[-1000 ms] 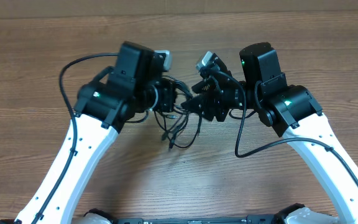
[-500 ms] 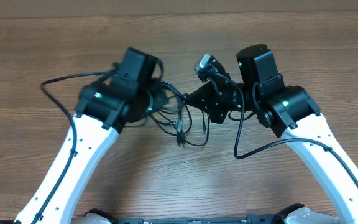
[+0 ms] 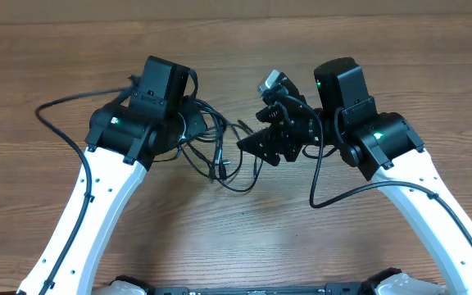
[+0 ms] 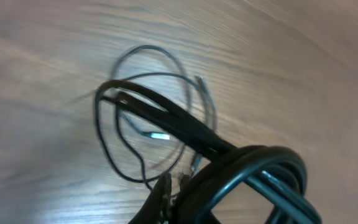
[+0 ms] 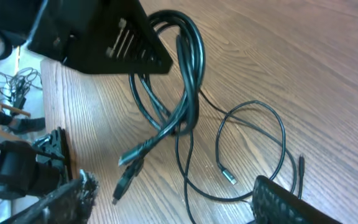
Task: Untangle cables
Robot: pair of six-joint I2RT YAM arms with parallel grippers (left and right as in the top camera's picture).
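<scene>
While looping loosely, glossy black cables [image 5: 191, 81] cross wood-grain table [image 3: 236, 246].

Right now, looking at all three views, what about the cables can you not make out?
- Overhead: where the cables are held; the left arm covers it.
- Left wrist: the thick loops are blurred and cut off by the bottom edge.
- Right wrist: the small plug is too small to tell its type.
- Any view: how many separate cords there are; the strands overlap.

With left arm [image 3: 105, 188] and right arm [image 3: 420, 188] leaning inward, left fingers [image 5: 129, 46] pinch together, right fingers [image 5: 272, 199] spread wide.
</scene>
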